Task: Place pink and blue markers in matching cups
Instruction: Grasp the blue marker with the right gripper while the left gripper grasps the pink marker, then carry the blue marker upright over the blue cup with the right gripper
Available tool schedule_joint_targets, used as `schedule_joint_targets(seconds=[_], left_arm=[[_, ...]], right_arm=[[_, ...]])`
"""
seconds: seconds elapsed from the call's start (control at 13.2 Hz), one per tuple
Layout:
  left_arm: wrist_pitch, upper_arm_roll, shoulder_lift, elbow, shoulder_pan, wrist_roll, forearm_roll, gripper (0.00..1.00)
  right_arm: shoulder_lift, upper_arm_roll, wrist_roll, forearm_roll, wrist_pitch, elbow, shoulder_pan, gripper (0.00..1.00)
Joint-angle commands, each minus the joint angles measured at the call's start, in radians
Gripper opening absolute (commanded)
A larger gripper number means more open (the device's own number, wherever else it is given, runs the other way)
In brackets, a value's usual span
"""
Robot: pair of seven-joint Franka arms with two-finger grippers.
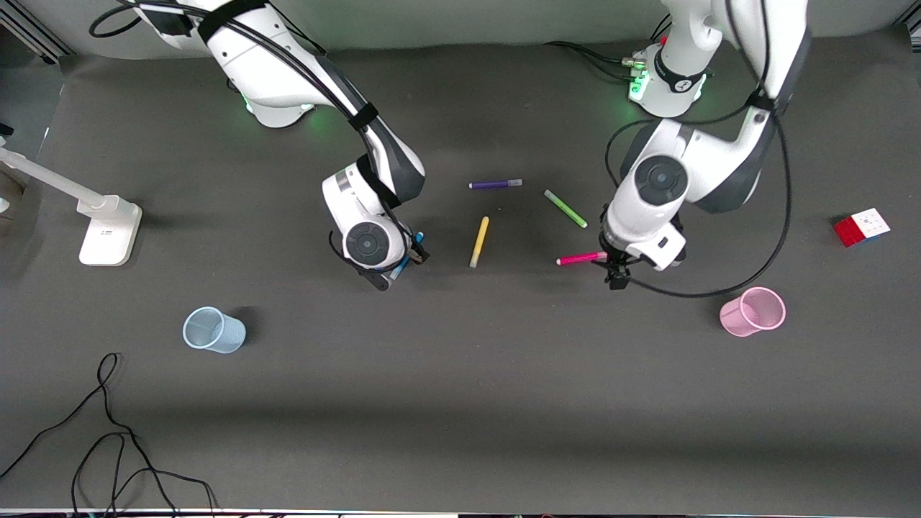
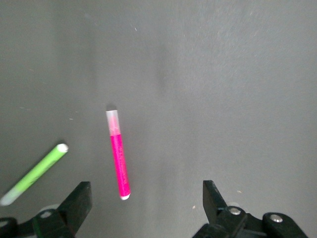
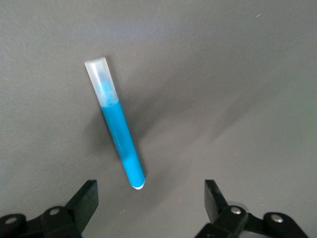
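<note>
Both claws, left (image 2: 143,208) and right (image 3: 148,208), gape above markers on dark grey matting (image 1: 460,403).

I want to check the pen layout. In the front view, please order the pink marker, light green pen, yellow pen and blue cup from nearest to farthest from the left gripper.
From the left gripper:
1. Pink marker, right beside it.
2. Light green pen, farther from the front camera.
3. Yellow pen, toward the table's middle.
4. Blue cup, at the right arm's end.
</note>
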State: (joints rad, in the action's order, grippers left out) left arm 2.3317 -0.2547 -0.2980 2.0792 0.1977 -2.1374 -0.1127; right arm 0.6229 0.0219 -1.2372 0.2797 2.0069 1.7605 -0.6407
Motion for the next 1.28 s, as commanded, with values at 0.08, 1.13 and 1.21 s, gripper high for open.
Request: schedule_joint_targets(seconds=[0.08, 1.13, 1.21], left_arm=[[0.078, 0.008, -0.07, -0.005, 0.014, -0.041, -0.03, 0.99], [0.186, 0.012, -0.217, 0.007, 0.039, -0.205, -0.162, 0.99], [0.181, 0.012, -0.216, 0.009, 0.039, -0.204, -0.163, 0.99]], right_arm=[[0.038, 0.009, -0.004, 0.033, 0.049, 0.001, -0.025, 0.89], [0.003, 0.038, -0.01, 0.073, 0.035, -0.012, -0.007, 0.0], [-0.036, 0.062, 0.001, 0.073, -0.02, -0.03, 0.012, 0.0]])
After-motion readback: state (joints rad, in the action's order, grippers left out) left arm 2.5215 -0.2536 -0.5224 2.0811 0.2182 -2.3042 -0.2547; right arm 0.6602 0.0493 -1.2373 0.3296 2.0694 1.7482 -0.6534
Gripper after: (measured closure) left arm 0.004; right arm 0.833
